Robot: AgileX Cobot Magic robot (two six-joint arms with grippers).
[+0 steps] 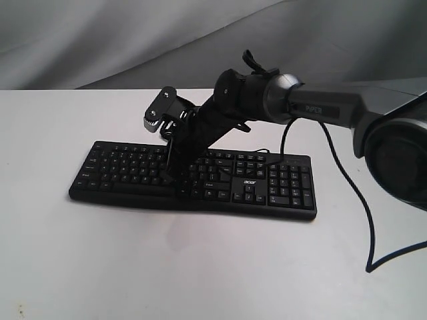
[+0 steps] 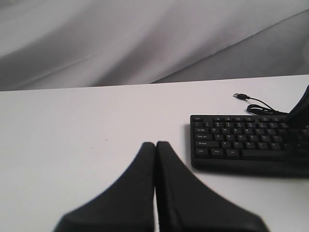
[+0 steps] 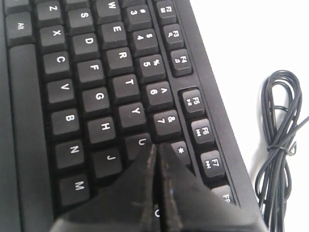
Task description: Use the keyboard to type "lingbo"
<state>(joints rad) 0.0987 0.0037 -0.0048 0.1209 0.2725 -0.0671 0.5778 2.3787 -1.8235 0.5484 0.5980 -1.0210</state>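
Observation:
The long black keyboard [image 1: 260,187] with white legends and an "acer" logo lies across the middle of the white table [image 1: 200,267]. My right gripper [image 1: 175,172] is shut, pointing down onto its middle letter keys. In the right wrist view the shut tips [image 3: 157,146] sit between the U key [image 3: 140,141] and the * key, over the I position, with the keyboard [image 3: 96,96] filling the left and middle of the view. Left of the keyboard [image 2: 241,140], my left gripper [image 2: 156,144] is shut and empty above bare table; it is out of the exterior view.
The keyboard's thin black cable [image 3: 277,145] lies coiled behind its far edge, its USB plug [image 2: 240,96] loose on the table. A black arm cable [image 1: 353,193] hangs at the right. Grey cloth backs the table.

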